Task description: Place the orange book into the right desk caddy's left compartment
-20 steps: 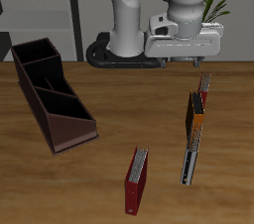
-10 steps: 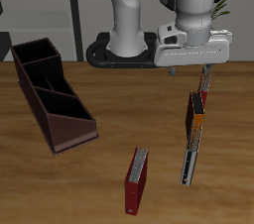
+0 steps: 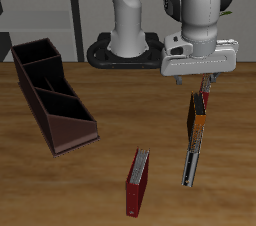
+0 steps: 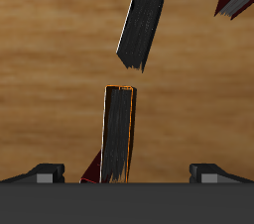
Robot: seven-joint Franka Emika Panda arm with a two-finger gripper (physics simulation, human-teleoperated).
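Fingers of the two-finger gripper [image 3: 204, 82] are spread wide, holding nothing, above the slim bright-orange book [image 3: 198, 115] standing on the wooden table [image 3: 110, 170]. It looks stiff and light; pinch across its thin faces.

A dark red hardback [image 3: 137, 182] with grey page edges lies near the table's [image 3: 110, 160] front edge; a slim black book [image 3: 191, 163] lies near it; a thin red-spined book [image 3: 205, 90] lies farther back.

No legible text, label, brand, number or sign is seen in either view; the book covers are too small to be read.
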